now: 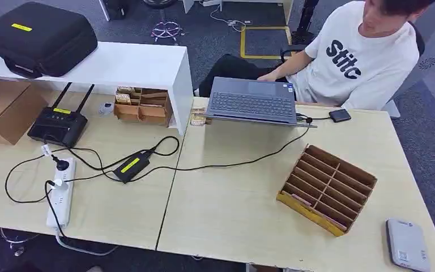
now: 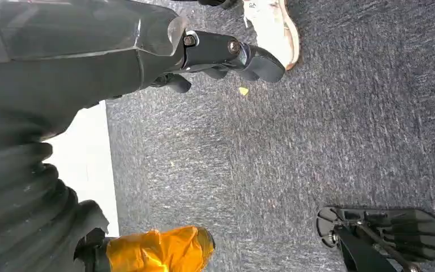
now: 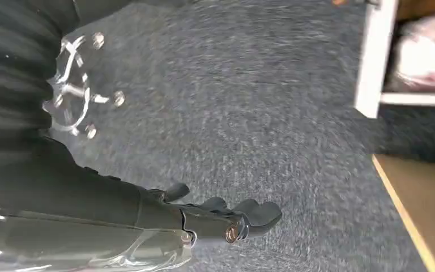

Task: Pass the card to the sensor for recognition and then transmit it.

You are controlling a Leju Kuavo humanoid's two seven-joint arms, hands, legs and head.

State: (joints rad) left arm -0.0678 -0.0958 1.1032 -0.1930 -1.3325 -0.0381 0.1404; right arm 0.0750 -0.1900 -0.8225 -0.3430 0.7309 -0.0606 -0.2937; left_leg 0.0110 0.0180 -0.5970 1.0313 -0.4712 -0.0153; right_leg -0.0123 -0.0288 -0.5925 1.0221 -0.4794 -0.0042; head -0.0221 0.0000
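Observation:
On the right half of the pale wooden table [image 1: 232,209] lies a brown cardboard slotted rack [image 1: 327,188]. Pinkish cards [image 1: 301,199] sit in its near slots. A flat grey sensor pad [image 1: 408,245] rests near the table's front right corner, apart from the rack. My left hand [image 2: 226,54] hangs over grey carpet with its dark fingers stretched out and nothing in them. My right hand [image 3: 226,218] also hangs above the carpet, fingers loosely extended and holding nothing.
A person [image 1: 362,51] sits at the far side behind an open laptop [image 1: 253,102], with a small black device [image 1: 340,115] beside it. On the left are a router [image 1: 58,124], power strip [image 1: 61,195], charger [image 1: 131,165] with trailing cables, white shelf [image 1: 141,65] and black case [image 1: 38,37].

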